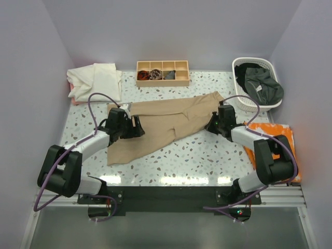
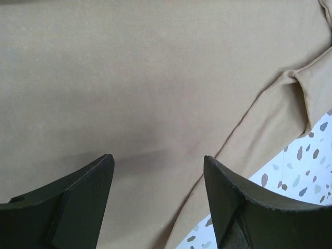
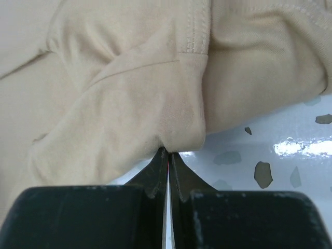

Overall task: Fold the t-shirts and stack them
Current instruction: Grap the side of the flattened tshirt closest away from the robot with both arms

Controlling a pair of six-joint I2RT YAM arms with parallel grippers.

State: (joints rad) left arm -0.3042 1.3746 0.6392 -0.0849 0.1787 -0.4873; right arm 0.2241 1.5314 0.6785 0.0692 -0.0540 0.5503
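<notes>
The tan-beige t-shirt [image 1: 166,122] lies spread and partly folded across the middle of the speckled table. My left gripper [image 1: 139,127] is open over its left part; in the left wrist view the gripper [image 2: 158,158] has flat tan cloth [image 2: 155,78] between the spread fingers. My right gripper [image 1: 212,123] is at the shirt's right edge. In the right wrist view it [image 3: 167,151] is shut, pinching a bunched fold of the tan shirt [image 3: 129,78] at its tips. A cream-white shirt [image 1: 96,80] lies folded at the back left. Dark green/black shirts [image 1: 262,85] fill a basket.
A white laundry basket [image 1: 239,101] stands at the back right. A wooden divided tray [image 1: 162,81] with small dark items is at the back middle. An orange cloth [image 1: 270,132] lies under the right arm at the table's right edge. Walls close in on three sides.
</notes>
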